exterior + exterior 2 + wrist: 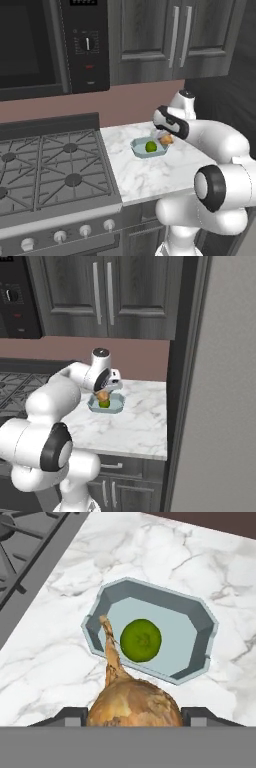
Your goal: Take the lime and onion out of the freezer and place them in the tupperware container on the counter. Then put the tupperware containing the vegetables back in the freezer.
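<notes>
1. Pincer (134,719), nearest in the hand view: its two dark finger tips stand on either side of the round golden-brown onion with papery skin and a dried stalk (134,704). The jaws are closed on the onion's widest part, roughly two-thirds open, and the onion is carried clear of the worktop.

2. Handling of the onion, as a judgement: it is firm and fairly light, but its dry skin looks loose and slippery, so a hold across the broad middle is safer than one near the stalk. The stalk points away from the pincer toward the tray.

3. Shallow pale blue-grey translucent tupperware container with cut corners (200,619), just beyond and below the held onion: it rests flat on the white grey-veined marble worktop (45,667). In the left base view the onion (166,140) hangs over the tray's right end (136,146).

4. Small round bright green lime (141,640): it lies inside the tray, near its middle, with bare tray floor to its right. The lime would likely roll if nudged, so the onion is best lowered into that free part.

5. Black gas stove with iron grates (50,170), left of the worktop, well apart from the tray.

6. Dark wood-grain wall cabinets with silver handles (102,293), farthest, above the worktop.
</notes>
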### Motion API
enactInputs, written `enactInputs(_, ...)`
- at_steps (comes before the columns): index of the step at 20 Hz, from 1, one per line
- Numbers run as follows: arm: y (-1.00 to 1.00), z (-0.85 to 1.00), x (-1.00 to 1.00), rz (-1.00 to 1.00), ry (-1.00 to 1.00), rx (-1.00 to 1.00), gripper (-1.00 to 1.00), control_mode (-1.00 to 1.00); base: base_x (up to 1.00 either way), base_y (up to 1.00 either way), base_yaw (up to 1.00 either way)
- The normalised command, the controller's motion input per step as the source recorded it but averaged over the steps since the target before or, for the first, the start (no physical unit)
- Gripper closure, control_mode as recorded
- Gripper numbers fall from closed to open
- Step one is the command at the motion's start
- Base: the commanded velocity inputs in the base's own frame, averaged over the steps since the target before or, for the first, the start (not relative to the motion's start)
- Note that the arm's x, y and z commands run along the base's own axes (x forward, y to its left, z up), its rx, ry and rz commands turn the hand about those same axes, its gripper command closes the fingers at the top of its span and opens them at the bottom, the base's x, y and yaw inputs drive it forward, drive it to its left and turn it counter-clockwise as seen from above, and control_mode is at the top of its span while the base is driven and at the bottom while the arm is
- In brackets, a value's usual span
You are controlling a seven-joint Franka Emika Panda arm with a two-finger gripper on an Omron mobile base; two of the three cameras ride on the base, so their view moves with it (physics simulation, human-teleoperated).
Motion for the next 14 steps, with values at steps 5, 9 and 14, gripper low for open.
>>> enactInputs(5,0.00,-0.39,0.42,0.00,0.00,0.00,1.00,-1.00,0.00,0.00,0.00)
enactInputs(9,0.00,-0.38,0.38,0.00,0.00,0.00,1.00,-1.00,0.00,0.00,0.00)
enactInputs(14,-0.02,-0.34,0.37,0.00,0.00,0.00,1.00,-1.00,0.00,0.00,0.00)
